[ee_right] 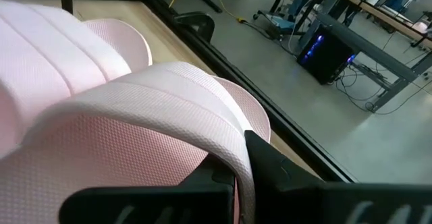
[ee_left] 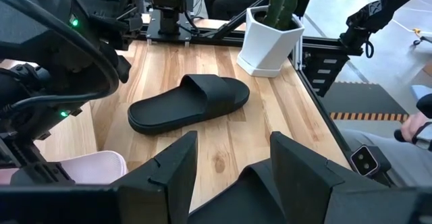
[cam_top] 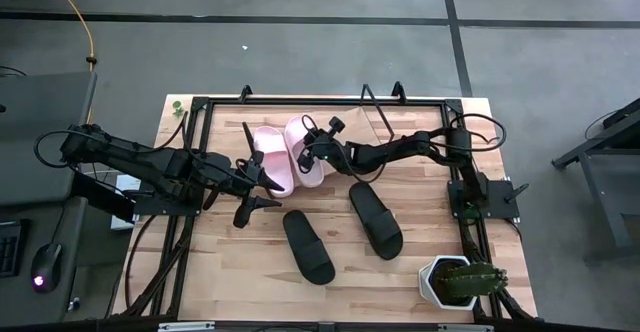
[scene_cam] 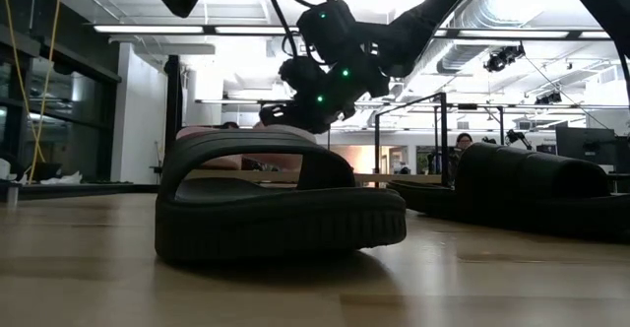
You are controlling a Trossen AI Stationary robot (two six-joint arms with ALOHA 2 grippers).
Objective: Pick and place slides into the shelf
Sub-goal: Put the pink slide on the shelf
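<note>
Step in hand: placing the 2nd pink slide. The right end effector point(cam_top: 312, 152) is clamped shut on the strap of the right-hand pink slide point(cam_top: 305, 150); the right wrist view shows the strap pinched between its fingers point(ee_right: 270, 160). That slide sits at the back-centre of the bench point(cam_top: 420, 272), touching the other pink slide point(cam_top: 272, 160) on its left. Both pinks lie in the shelf area between the black wire frame members point(cam_top: 300, 100); whether the held one is fully seated on the tilted board cannot be told.

The left end effector point(cam_top: 262, 182) is part open and holds nothing. It is well above the left pink slide's front edge, with the wrist camera looking toward a black slide point(ee_left: 189, 102).

Remaining: 2 black slides on the bench in front of the pinks, the left black slide point(cam_top: 307, 245) and the right black slide point(cam_top: 375, 219), both flat, sole down, near each other but apart.

Next move, as a judgement: the right arm releases the strap and lifts clear, then 1 arm goes for a black slide by its strap. The left arm looks better placed for the left black one.

In the way: both arms crowd the same spot at the pinks, so a collision risk on retreat. A potted cactus point(cam_top: 458, 280) in a white pot stands at the front-right corner, well apart from the slides. The bench's black frame rails run down both sides.
</note>
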